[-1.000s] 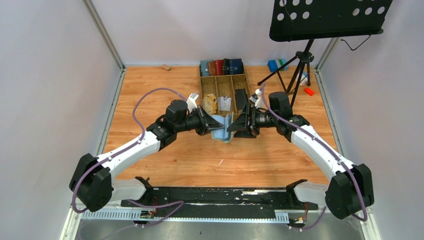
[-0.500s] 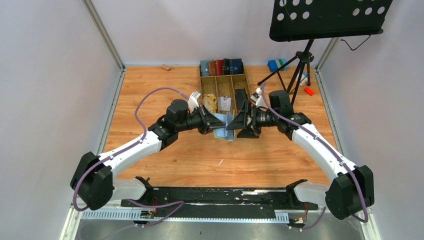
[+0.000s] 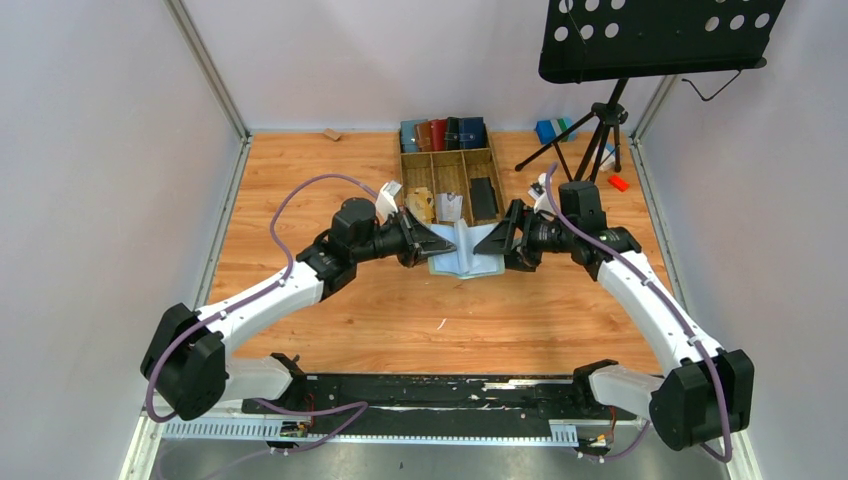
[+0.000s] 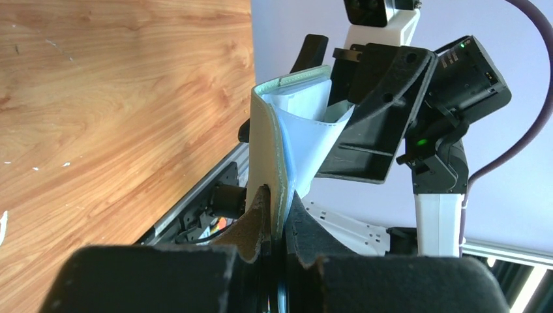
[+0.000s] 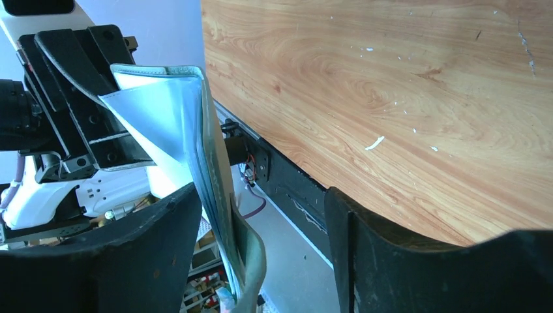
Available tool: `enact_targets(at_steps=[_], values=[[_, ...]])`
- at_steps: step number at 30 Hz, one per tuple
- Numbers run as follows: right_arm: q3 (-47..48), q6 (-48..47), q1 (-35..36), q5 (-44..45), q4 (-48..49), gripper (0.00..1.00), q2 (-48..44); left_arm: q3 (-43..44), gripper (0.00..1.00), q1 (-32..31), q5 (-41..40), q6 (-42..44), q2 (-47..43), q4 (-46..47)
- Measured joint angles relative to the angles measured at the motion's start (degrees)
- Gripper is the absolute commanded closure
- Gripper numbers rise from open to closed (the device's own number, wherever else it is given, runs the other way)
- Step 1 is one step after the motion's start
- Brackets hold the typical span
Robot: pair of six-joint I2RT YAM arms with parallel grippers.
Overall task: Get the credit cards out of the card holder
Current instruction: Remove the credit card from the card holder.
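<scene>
The sage-green card holder (image 3: pixel 465 262) hangs open above the table's middle, its pale blue inner pockets showing. My left gripper (image 3: pixel 437 245) is shut on its left edge; in the left wrist view the fingertips (image 4: pixel 277 228) pinch the green flap (image 4: pixel 267 150). My right gripper (image 3: pixel 503 250) stands open at the holder's right edge. In the right wrist view that flap and its snap tab (image 5: pixel 251 261) sit between the wide-apart fingers, close to the left finger (image 5: pixel 163 261). One black wallet lies flat in the wooden tray. Any cards inside the holder are hidden.
A wooden divided tray (image 3: pixel 447 160) stands behind the grippers, with a row of blue, brown and black wallets (image 3: pixel 443 133) at its back, a tan paper wad (image 3: pixel 420 205) and a white item (image 3: pixel 452 206). A music stand's tripod (image 3: pixel 600 140) occupies the back right.
My right gripper has drawn back to the right and its jaws are about as wide open as before. The card holder, folded upright before, now lies spread open. The left gripper keeps its grip.
</scene>
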Motion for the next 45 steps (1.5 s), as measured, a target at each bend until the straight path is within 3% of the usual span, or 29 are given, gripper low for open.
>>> enact_targets(at_steps=[8, 9, 13, 16, 20, 23, 28, 35, 45], values=[[-0.8, 0.3, -0.1, -1.9, 1.9, 0.51, 0.9, 1.5, 1.0, 0.0, 1.7, 0.0, 1.7, 0.8], [-1.0, 0.4, -0.1, -2.5, 2.6, 0.57, 0.9, 1.5, 1.0, 0.0, 1.9, 0.0, 1.8, 0.9], [-1.6, 1.3, 0.7, -4.6, 5.2, 0.67, 0.9, 1.5, 0.91, 0.0, 2.3, 0.0, 2.7, 1.1], [-1.6, 1.4, 1.4, -5.9, 6.6, 0.62, 0.9, 2.4, 0.93, -0.3, 2.2, 0.6, 3.3, -0.2], [-1.6, 1.0, 1.6, -6.4, 7.0, 0.34, 0.8, 4.4, 0.97, -0.7, 1.8, 2.1, 3.5, -2.9], [-1.6, -0.7, 0.4, -4.8, 4.6, 0.29, -0.3, 4.4, 0.98, -0.7, 1.3, 2.1, 3.5, -3.2], [-1.6, -2.4, -3.9, -2.4, 1.4, 0.32, -4.1, 3.4, 0.99, -0.7, 0.5, 2.0, 3.4, -3.2], [-1.6, -4.1, -5.4, 0.2, -2.1, 0.51, -5.0, 2.7, 1.0, -0.7, -0.1, 1.9, 1.9, -3.3], [-1.6, -4.2, -7.2, 1.9, -4.4, 0.41, -5.9, 0.1, 1.0, -0.7, -0.4, 0.9, -0.4, -1.9]])
